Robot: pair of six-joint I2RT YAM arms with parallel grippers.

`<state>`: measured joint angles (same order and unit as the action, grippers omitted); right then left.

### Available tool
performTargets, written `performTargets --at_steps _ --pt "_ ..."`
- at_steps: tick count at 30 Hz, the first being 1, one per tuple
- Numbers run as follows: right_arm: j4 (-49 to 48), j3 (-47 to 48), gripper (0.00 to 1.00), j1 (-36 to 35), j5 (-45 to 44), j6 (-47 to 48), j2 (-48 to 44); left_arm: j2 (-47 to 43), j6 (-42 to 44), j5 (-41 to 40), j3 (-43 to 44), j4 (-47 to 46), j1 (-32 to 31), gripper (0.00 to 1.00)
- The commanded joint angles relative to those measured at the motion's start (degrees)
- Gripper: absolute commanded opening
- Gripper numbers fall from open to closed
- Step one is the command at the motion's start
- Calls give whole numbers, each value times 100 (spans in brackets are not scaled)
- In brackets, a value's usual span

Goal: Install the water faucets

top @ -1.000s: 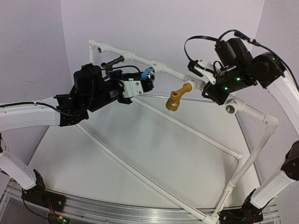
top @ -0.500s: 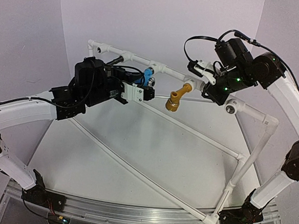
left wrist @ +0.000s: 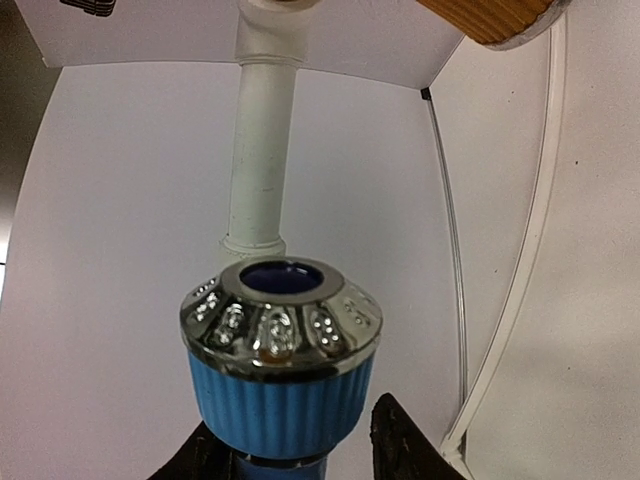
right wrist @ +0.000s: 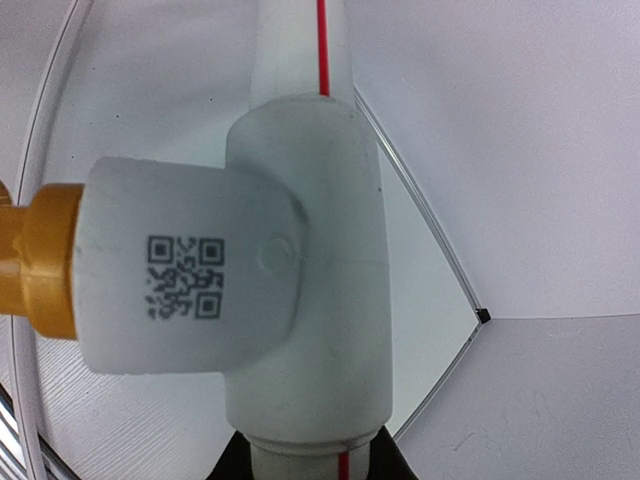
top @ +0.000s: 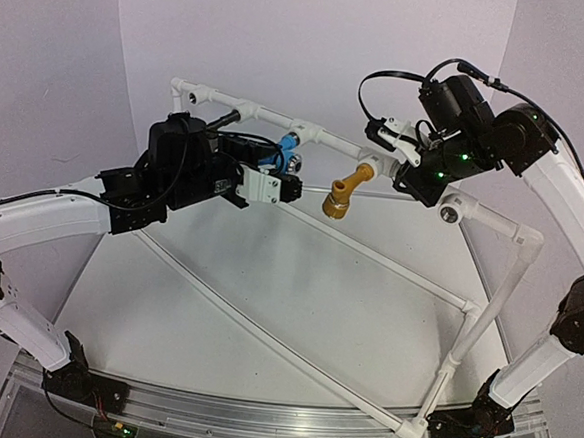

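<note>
The blue faucet (top: 290,145) with a chrome cap hangs from a socket on the white pipe frame's (top: 370,250) top rail. In the left wrist view it (left wrist: 280,395) sits between my left gripper's (left wrist: 300,455) fingertips, with a small gap at the right finger. My left gripper (top: 292,184) is open around it. The black faucet (top: 221,123) sticks out of the rail further left. The mustard-yellow faucet (top: 341,193) hangs from a tee (right wrist: 300,300) and its end shows in the right wrist view (right wrist: 38,260). My right gripper (top: 394,158) is shut on the pipe beside that tee (right wrist: 310,462).
The frame's lower pipes run diagonally across the white table (top: 296,310). An open elbow socket (top: 451,209) sits at the frame's right. White walls close in behind and at both sides. A metal rail (top: 258,417) runs along the near edge.
My left wrist has rolled and the gripper has shifted slightly right and down beside the blue faucet. The right arm and the other faucets have not moved, but the blue one has turned on its socket.
</note>
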<state>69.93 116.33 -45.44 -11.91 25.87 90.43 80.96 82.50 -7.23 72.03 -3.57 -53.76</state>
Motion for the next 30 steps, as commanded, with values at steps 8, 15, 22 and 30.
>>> performTargets --at_steps 8,15,22,30 --pt "-402 -58 0 -47 256 -513 75 54 -203 -129 -14 629 -29 59" --pt "-413 -48 0 -51 248 -513 121 -68 -282 -180 47 486 -30 78" --pt "-424 -41 0 -49 230 -513 164 -241 -400 -146 74 504 -30 91" --pt "-467 -38 0 -53 138 -521 222 -550 -614 -66 121 697 -30 98"
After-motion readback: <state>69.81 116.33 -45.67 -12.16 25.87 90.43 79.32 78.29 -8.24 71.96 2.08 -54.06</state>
